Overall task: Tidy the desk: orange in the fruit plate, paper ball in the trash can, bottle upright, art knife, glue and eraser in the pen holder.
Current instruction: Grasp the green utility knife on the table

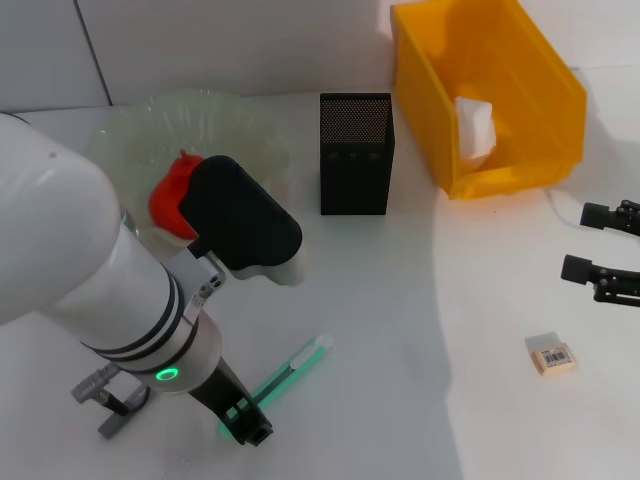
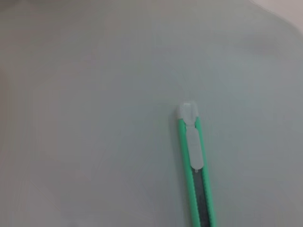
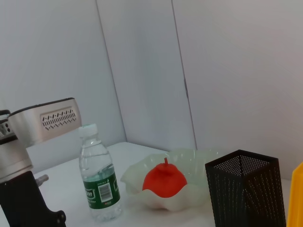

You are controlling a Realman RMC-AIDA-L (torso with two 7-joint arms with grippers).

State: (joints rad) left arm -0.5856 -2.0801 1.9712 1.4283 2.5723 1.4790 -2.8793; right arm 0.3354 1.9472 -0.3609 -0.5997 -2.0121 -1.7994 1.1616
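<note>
The green art knife (image 1: 290,368) (image 2: 195,165) lies flat on the white desk. My left gripper (image 1: 245,420) is down at its near end. The orange (image 1: 172,192) (image 3: 164,180) rests in the clear fruit plate (image 1: 250,135) (image 3: 199,158). A paper ball (image 1: 475,125) sits in the yellow trash can (image 1: 545,80). The bottle (image 3: 99,179) stands upright beside the plate. The eraser (image 1: 550,355) lies near the front right. The black mesh pen holder (image 1: 356,153) (image 3: 246,191) stands mid-desk. My right gripper (image 1: 598,245) hovers open at the right edge, holding nothing. The glue is out of view.
My left arm (image 1: 90,270) fills the near left and hides the desk behind it. A grey wall (image 3: 142,71) runs behind the desk. Bare desk lies between the knife and the eraser.
</note>
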